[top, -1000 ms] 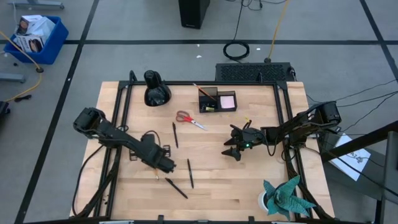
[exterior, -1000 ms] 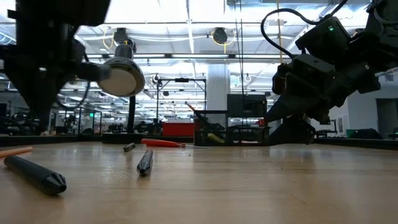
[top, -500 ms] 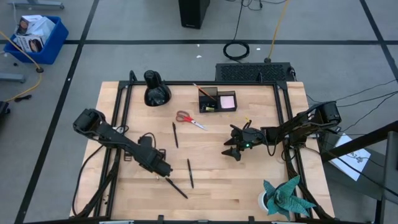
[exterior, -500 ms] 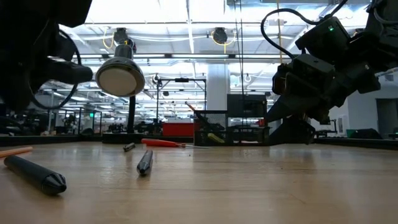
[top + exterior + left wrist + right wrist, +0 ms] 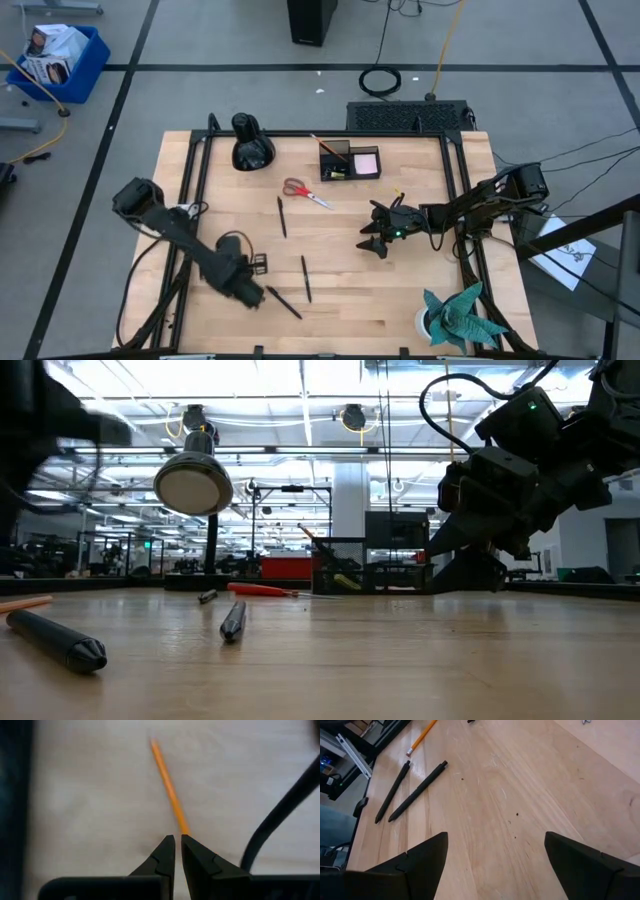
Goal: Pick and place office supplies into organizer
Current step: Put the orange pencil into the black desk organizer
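1. I see the organizer [image 5: 349, 162] near the table's far edge, about mid-width, with a pink sticky-note pad [image 5: 366, 161] in its lower tray and a pencil leaning out of the taller compartment.
2. The red-handled scissors [image 5: 303, 192] lie on the table [image 5: 420, 290] just in front of the organizer, toward the left.
3. One black pen [image 5: 281, 216] lies nearer the middle of the table, a second pen [image 5: 306, 278] closer to the near edge, and a third pen [image 5: 283, 301] beside it toward the near-left corner.
4. In the left wrist view an orange pencil [image 5: 169, 787] lies on the wood, one end at the fingertips of my left gripper [image 5: 178, 840].
5. The left gripper [image 5: 248, 293] is near the near-left part of the table, by the third pen; its fingers are pinched nearly together, with only a thin slit between them, and I cannot see anything clamped there.
6. My right gripper [image 5: 374, 240] hovers over the right half of the table, fingers spread wide and holding nothing; its wrist view shows bare wood between the fingers [image 5: 420, 862] and two pens farther off.
7. A black desk lamp [image 5: 250, 145] stands at the far-left corner, and a teal paper plant [image 5: 458, 315] sits at the near-right corner.
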{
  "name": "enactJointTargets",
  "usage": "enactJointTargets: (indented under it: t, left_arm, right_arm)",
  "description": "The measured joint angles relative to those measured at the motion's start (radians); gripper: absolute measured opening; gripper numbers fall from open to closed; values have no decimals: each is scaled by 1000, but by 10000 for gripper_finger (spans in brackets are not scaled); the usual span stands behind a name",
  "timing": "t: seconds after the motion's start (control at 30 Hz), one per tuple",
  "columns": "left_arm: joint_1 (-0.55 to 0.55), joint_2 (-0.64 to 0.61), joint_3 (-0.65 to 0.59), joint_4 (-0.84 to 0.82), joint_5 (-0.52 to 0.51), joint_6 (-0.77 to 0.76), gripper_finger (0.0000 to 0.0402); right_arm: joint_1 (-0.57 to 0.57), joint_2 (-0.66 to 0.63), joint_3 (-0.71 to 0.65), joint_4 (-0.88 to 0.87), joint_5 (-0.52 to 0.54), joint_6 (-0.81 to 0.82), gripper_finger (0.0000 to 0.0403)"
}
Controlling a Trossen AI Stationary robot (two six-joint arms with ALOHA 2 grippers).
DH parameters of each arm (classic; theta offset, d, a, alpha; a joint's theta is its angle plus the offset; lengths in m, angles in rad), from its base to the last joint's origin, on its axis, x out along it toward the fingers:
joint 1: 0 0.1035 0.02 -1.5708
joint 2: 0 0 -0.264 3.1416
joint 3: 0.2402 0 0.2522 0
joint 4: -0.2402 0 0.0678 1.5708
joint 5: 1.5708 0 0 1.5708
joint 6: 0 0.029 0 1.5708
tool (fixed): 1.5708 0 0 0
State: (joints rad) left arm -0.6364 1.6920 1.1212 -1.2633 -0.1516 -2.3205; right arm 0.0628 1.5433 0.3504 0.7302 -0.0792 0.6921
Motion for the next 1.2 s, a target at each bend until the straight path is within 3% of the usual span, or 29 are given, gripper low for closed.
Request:
enactJointTargets:
  t: [0.2, 0.3, 0.47, 0.6, 0.73, 1.0, 1.2]
  left_arm:
    - [-86, 138, 142, -151, -72, -364, 35]
    - [-66, 286, 242, -212, 1, -361, 35]
    - [-39, 475, 417, -303, 28, -354, 35]
    - [-26, 518, 433, -304, 49, -353, 35]
    - [-33, 515, 423, -309, 74, -508, 35]
    - [-58, 500, 424, -308, 57, -351, 35]
    - [-87, 501, 408, -308, 8, -402, 35]
  right_arm:
    - [0, 0, 0, 1, 0, 0, 325]
    - [0, 0, 0, 1, 0, 0, 325]
    - [0, 0, 0, 0, 0, 0, 325]
    - [0, 0, 0, 0, 0, 0, 325]
    - [0, 0, 0, 0, 0, 0, 325]
    - [0, 0, 0, 0, 0, 0, 325]
    - [0, 0, 0, 0, 0, 0, 325]
